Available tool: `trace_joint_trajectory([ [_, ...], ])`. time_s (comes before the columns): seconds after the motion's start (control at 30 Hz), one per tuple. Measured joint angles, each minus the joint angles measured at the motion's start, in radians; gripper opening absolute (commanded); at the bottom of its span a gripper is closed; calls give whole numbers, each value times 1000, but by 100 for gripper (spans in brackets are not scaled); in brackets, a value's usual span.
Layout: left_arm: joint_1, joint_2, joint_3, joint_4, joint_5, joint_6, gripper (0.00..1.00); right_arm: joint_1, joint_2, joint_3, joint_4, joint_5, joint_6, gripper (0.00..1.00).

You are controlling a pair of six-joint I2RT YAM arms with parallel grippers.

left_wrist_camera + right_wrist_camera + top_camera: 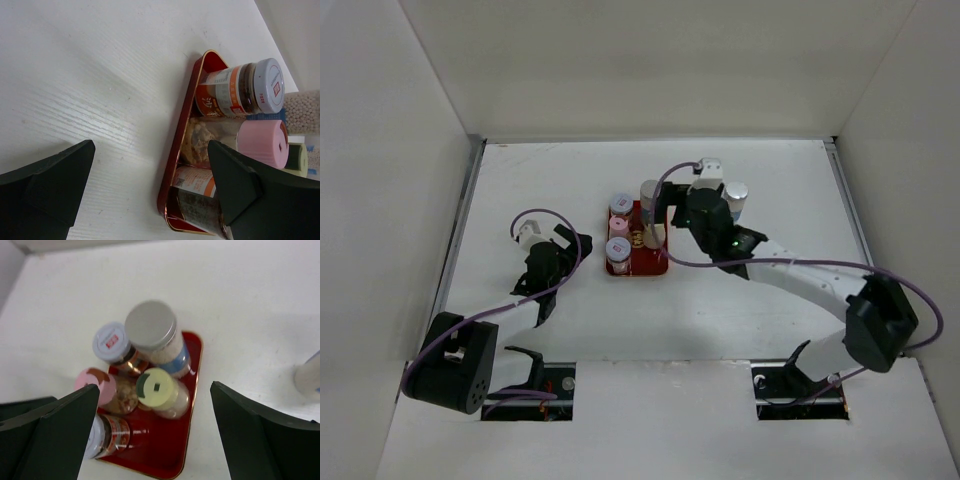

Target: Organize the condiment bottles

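While the left gripper (pixel 150 186) and right gripper (pixel 155 432) gape wide, holding nothing, five small cylindrical shaker jars (pixel 156 386) stand in the flat red rectangular tray (pixel 167 447); a sixth silver-capped jar (pixel 736 197) stands outside at its 2 o'clock.

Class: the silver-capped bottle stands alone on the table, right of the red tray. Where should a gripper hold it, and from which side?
Probably best: close on the round body of the silver-capped bottle just below its cap, coming down from above. It stands upright and clear of the red tray, so no other bottle crowds it, and the open right gripper is close by.
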Motion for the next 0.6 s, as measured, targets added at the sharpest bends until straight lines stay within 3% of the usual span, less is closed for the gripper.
trace_joint_trajectory([
  [0.03, -1, 0, 0, 0, 0, 0, 100, -23, -35, -18, 19, -2, -1, 82],
  [0.07, -1, 0, 0, 0, 0, 0, 100, -50, -63, -34, 32, -6, -7, 52],
  [0.1, -1, 0, 0, 0, 0, 0, 100, -85, -90, -50, 41, -14, -10, 35],
  [0.13, -1, 0, 0, 0, 0, 0, 100, -121, -110, -64, 46, -17, -13, 28],
  [0.17, -1, 0, 0, 0, 0, 0, 100, -158, -127, -76, 45, -24, -11, 27],
  [0.23, -1, 0, 0, 0, -1, 0, 100, -225, -145, -87, 31, -23, -12, 37],
  [0.33, -2, 0, 0, 0, -2, 0, 100, -296, -151, -87, 1, 7, -23, 81],
  [0.37, -2, 0, 0, 0, -2, 0, 100, -317, -150, -86, -11, 19, -35, 89],
  [0.47, -6, 0, 0, 0, -5, 0, 100, -365, -119, -64, -56, 42, -62, 96],
  [0.6, -8, 0, 0, 1, -4, 0, 100, -394, -14, 3, -107, 45, -82, 97],
])
